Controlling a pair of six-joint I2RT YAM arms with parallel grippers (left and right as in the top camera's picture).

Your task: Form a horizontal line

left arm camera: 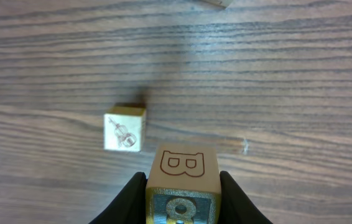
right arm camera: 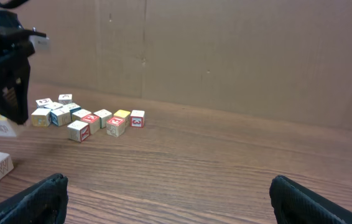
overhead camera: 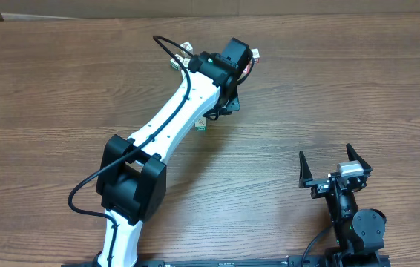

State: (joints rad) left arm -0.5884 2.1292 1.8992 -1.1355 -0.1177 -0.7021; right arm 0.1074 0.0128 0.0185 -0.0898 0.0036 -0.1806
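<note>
Your left gripper (left arm camera: 182, 182) is clamped narrow on a pale wooden cube with a brown letter B on its top face (left arm camera: 183, 163), its black fingers (left arm camera: 132, 194) pressing both sides. Beyond that gripper, on the side away from the arm bases, lies the horizontal line (right arm camera: 121, 116): a white-green cube, a pale yellow cube and a red-faced cube side by side. It sits at the end of a loose cluster of small picture cubes (right arm camera: 58, 112) farther from the gripper; from overhead the arm hides most of it. Just ahead of the held cube, apart from it, a small cream cube with a violin drawing (left arm camera: 125, 129) sits on the brown wood-grain table (left arm camera: 288, 93). Your right gripper (overhead camera: 326, 157) stands wide and empty, well apart
</note>
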